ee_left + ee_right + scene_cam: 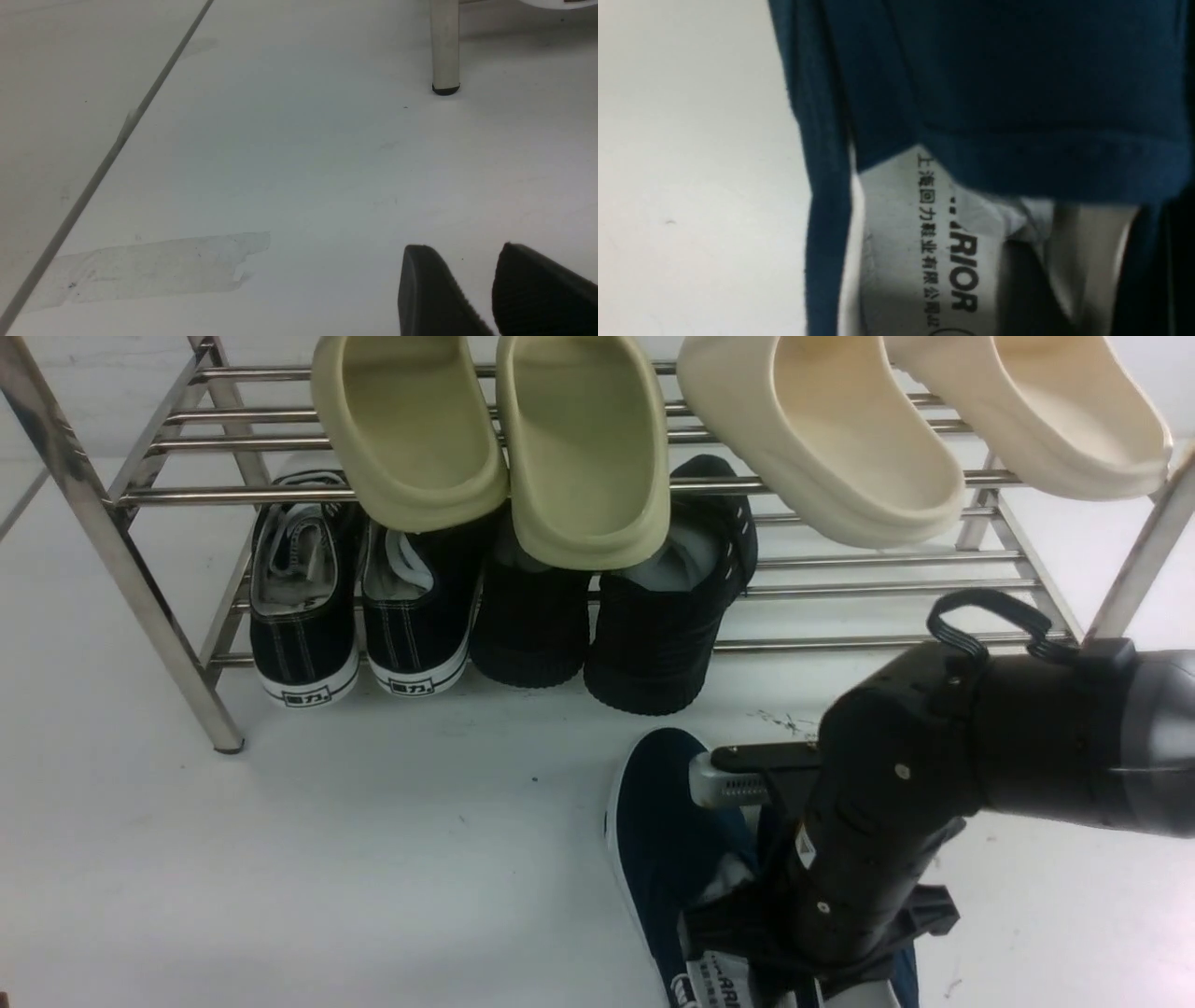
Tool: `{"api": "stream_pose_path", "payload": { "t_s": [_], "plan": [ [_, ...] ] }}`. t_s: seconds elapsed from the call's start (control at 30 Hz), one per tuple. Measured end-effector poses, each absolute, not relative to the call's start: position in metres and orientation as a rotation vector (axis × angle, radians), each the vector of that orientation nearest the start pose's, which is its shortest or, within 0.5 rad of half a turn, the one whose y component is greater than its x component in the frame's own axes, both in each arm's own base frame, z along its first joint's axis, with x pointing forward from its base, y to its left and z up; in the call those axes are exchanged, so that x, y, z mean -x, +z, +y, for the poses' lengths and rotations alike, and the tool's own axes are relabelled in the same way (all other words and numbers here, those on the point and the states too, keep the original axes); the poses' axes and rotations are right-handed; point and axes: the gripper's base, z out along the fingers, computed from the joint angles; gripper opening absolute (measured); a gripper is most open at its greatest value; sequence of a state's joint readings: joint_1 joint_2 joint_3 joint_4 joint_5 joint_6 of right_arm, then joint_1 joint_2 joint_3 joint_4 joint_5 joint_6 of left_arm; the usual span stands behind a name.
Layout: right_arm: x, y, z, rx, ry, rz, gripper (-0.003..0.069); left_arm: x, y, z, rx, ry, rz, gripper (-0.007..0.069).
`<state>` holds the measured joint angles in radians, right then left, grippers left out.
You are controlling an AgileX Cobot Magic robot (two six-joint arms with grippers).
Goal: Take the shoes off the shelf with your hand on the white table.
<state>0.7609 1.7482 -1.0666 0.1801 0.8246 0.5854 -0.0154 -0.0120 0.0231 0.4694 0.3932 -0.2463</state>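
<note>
One navy slip-on of the shoes point(667, 821) lies on the white table point(373, 859) in front of the shelf point(887, 641), toe toward the rack. A second navy shoe point(904, 975) is almost hidden under my right arm. My right gripper point(1092, 280) reaches down into the shoe point(1017, 70). One dark finger point(1017, 289) is inside by the printed insole, and the lined side wall stands between the fingers with room around it, so the gripper is open. My left gripper point(467, 280) hovers open over bare table point(299, 154) near a shelf leg point(444, 46).
On the lower tier stand black lace-up sneakers point(303, 616) and all-black shoes point(653, 635). Olive slides point(495, 439) and cream slides point(840, 448) overhang the top tier. A tape patch point(149, 268) and a seam point(107, 158) mark the table.
</note>
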Motion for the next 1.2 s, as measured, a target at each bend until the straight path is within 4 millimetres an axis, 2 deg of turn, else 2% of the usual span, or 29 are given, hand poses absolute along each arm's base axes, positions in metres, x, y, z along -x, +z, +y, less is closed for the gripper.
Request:
{"api": "stream_pose_path", "payload": {
  "t_s": [0.07, 0.1, 0.13, 0.17, 0.23, 0.3, 0.4, 0.5, 0.57, 0.6, 0.77, 1.0, 1.2],
  "plan": [
    [-0.226, 0.187, 0.234, 0.099, 0.331, 3.093, 0.0466, -0.052, 0.175, 0.015, -0.070, 0.284, 1.853, 0.0240],
    [-0.227, 0.190, 0.234, 0.102, 0.330, 3.097, 0.0510, -0.052, 0.175, 0.015, -0.070, 0.284, 1.853, 0.0240],
    [-0.227, 0.191, 0.235, 0.103, 0.329, 3.098, 0.0519, -0.052, 0.175, 0.015, -0.070, 0.284, 1.853, 0.0240],
    [-0.229, 0.198, 0.236, 0.120, 0.317, 3.109, 0.0595, -0.052, 0.175, 0.015, -0.070, 0.284, 1.853, 0.0240],
    [-0.231, 0.209, 0.238, 0.182, 0.278, 3.123, 0.0654, -0.052, 0.175, 0.015, -0.070, 0.284, 1.853, 0.0240],
    [-0.233, 0.219, 0.239, 0.242, 0.253, 3.129, 0.0669, -0.052, 0.175, 0.015, -0.070, 0.284, 1.853, 0.0240],
    [-0.233, 0.234, 0.239, 0.357, 0.197, 3.155, 0.0661, -0.052, 0.175, 0.015, -0.070, 0.284, 1.853, 0.0240],
    [-0.238, 0.249, 0.241, 0.478, 0.200, 3.112, 0.0598, -0.052, 0.175, 0.015, -0.070, 0.284, 1.853, 0.0240],
    [-0.238, 0.252, 0.242, 0.499, 0.210, 3.098, 0.0579, -0.052, 0.175, 0.015, -0.070, 0.284, 1.853, 0.0240],
    [-0.237, 0.257, 0.241, 0.519, 0.222, 3.082, 0.0540, -0.052, 0.175, 0.015, -0.070, 0.284, 1.853, 0.0240],
    [-0.229, 0.279, 0.233, 0.532, 0.265, 3.029, 0.0445, -0.052, 0.175, 0.015, -0.070, 0.284, 1.853, 0.0240],
    [-0.217, 0.310, 0.221, 0.529, 0.335, 2.945, 0.0422, -0.052, 0.175, 0.015, -0.070, 0.284, 1.853, 0.0240],
    [-0.214, 0.316, 0.219, 0.529, 0.345, 2.932, 0.0422, -0.052, 0.175, 0.015, -0.070, 0.284, 1.853, 0.0240]
  ]
}}
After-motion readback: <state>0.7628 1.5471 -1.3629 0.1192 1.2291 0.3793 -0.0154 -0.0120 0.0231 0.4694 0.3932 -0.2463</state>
